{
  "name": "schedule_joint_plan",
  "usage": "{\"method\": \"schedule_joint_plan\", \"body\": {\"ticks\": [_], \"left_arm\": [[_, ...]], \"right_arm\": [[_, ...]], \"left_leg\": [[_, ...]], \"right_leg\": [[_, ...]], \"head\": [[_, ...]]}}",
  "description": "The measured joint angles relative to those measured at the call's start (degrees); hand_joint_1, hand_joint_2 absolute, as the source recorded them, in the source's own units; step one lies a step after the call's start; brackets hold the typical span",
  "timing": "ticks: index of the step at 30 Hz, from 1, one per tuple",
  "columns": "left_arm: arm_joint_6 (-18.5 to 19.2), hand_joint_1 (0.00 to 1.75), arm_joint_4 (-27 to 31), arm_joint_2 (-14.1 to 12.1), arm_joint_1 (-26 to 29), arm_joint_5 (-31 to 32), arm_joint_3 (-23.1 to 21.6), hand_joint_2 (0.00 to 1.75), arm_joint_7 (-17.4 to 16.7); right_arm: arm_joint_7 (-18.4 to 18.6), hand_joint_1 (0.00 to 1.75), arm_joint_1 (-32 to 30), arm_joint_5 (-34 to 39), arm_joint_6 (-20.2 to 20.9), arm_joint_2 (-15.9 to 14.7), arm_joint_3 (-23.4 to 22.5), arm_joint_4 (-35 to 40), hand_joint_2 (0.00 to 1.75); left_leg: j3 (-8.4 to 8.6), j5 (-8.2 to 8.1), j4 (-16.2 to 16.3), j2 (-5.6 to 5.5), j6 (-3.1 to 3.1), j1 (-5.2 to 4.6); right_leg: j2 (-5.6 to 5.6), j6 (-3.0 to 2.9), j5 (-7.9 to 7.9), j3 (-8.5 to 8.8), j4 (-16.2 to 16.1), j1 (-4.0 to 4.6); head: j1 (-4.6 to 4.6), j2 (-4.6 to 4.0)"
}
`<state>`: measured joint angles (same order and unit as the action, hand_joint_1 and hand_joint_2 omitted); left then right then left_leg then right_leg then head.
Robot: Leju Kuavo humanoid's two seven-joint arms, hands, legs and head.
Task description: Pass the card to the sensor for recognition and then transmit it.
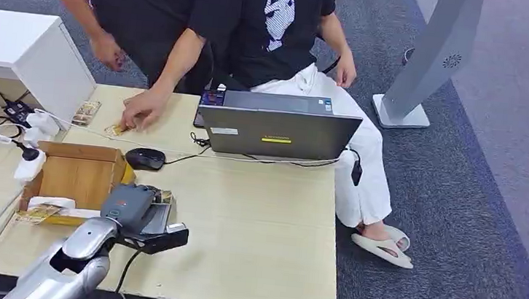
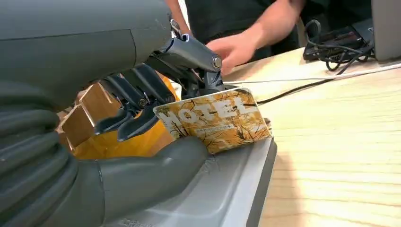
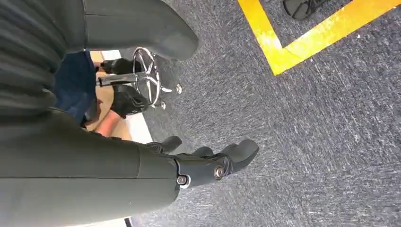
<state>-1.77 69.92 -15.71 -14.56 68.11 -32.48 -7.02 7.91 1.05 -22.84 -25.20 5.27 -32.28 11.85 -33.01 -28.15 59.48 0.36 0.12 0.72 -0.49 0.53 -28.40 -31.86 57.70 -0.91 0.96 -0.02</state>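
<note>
the left hand [image 2: 156,118] pinches the card [image 2: 215,120]: the thick thumb lies under the card's near edge and the darker fingers [image 2: 137,101] press on it from the other side, so the card juts out past the fingertips with its long axis running across the grip, not along the fingers. the printed face tilts toward the wrist camera. directly under the card, touching or just short of its lower edge, lies the flat grey sensor [image 2: 227,189]; from the head view the hand sits over this dark-edged pad near the table's [image 1: 262,222] front edge, just beside the wooden box [image 1: 76,175].

the right hand [image 3: 208,163] hangs over the carpet with fingers loosely apart, holding nothing, well apart from the card, so the left hand is plainly the nearer one.

by my reading, the recognition step is in hand, and what matters next is that the card lies flat-side down toward the sensor beneath the fingers, then outward toward a person's hand [image 1: 144,112] resting farther across the table.
</note>
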Motion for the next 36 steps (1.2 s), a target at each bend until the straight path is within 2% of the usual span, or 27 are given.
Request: {"method": "schedule_joint_plan", "body": {"ticks": [9,13,17,26,36], "left_arm": [[-0.13,1.75,-0.46,0.44,-0.15,-0.09,0.00,1.75,0.00],[-1.86,1.75,-0.37,0.42,-0.14,-0.57,0.04,1.75,-0.07],[-2.40,1.75,2.39,0.18,-0.16,-1.88,1.12,1.75,-0.35],[0.04,1.75,10.23,-1.77,-3.79,-4.94,6.86,1.75,-0.20],[0.02,1.75,12.09,-2.05,-4.15,-5.09,7.52,1.75,-0.20]], "right_arm": [[0.00,0.00,0.00,-0.04,0.00,0.00,-0.35,0.00,1.75],[-0.02,0.00,-0.02,-0.37,-0.02,0.00,-0.70,0.00,1.75],[-0.24,0.00,-0.04,-0.70,0.00,0.00,-1.42,0.00,1.75],[-0.55,0.00,-0.08,-1.95,0.00,0.07,-3.21,0.00,1.75],[-0.55,0.00,-0.08,-2.16,0.00,0.26,-3.54,0.02,1.75]], "left_leg": [[0.11,0.02,0.00,-0.01,0.02,0.00],[0.11,0.02,0.00,-0.01,0.03,0.00],[0.10,0.03,0.00,-0.01,0.02,0.01],[0.02,0.05,0.00,0.00,-0.01,0.02],[-0.04,0.05,0.00,0.01,-0.01,0.01]], "right_leg": [[-0.03,0.00,0.00,0.13,0.00,0.00],[-0.03,0.00,0.00,0.13,0.00,0.00],[-0.02,0.00,0.01,0.12,0.00,0.01],[0.00,-0.02,0.02,0.01,0.01,0.02],[0.01,-0.02,0.02,-0.04,0.01,0.01]], "head": [[0.00,0.00],[-0.02,0.00],[-0.02,0.00],[0.00,0.00],[0.00,0.00]]}}
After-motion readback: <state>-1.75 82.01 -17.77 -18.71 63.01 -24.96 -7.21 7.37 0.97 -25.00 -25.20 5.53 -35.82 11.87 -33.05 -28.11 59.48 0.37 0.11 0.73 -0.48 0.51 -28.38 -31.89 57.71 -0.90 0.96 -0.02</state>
